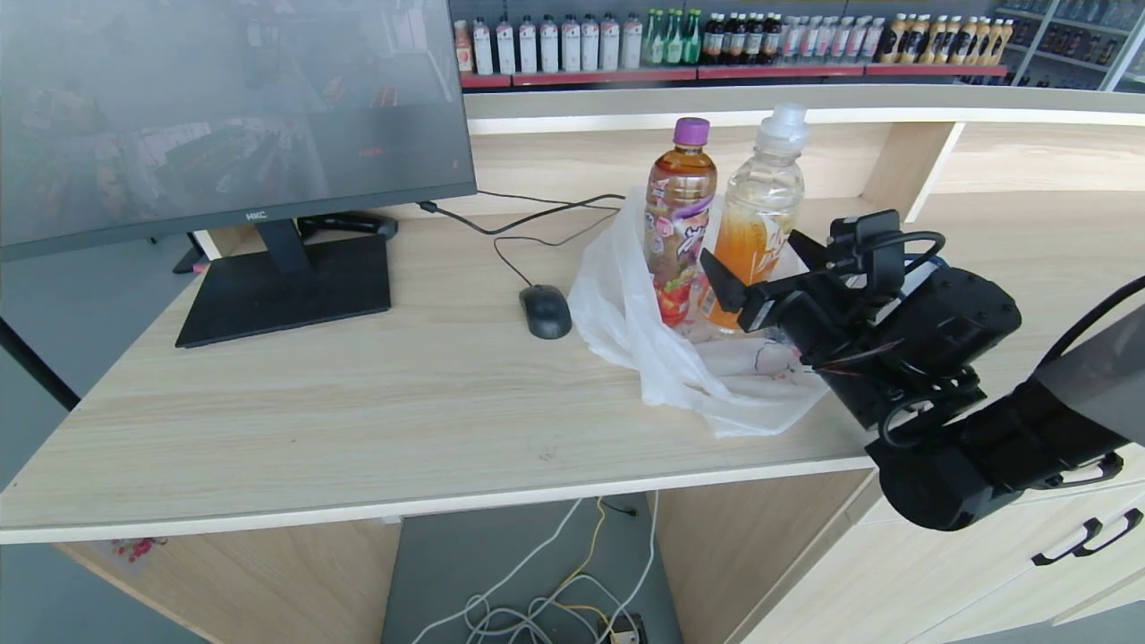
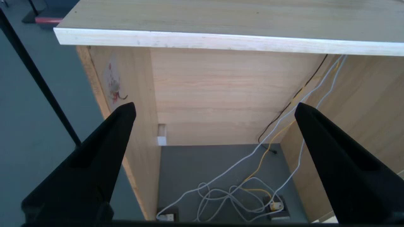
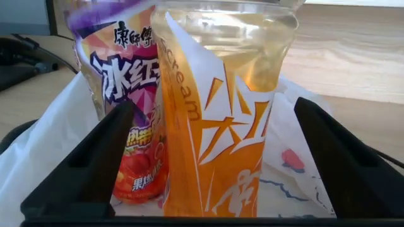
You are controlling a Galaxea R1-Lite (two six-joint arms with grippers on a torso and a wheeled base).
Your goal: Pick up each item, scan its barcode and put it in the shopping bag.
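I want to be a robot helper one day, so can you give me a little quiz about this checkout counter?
1. True or false: the purple-capped bottle lies on its side.
2. What sits on the counter beside the shopping bag? A computer mouse, B banana, C scissors.
3. Fill in: the right tool at the orange-labelled bottle is ____.
Key: 1 false, it stands upright. 2 A. 3 open.

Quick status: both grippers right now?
Left gripper: open, empty.
Right gripper: open, by the clear plastic bottle with the orange label, not clamped on it.
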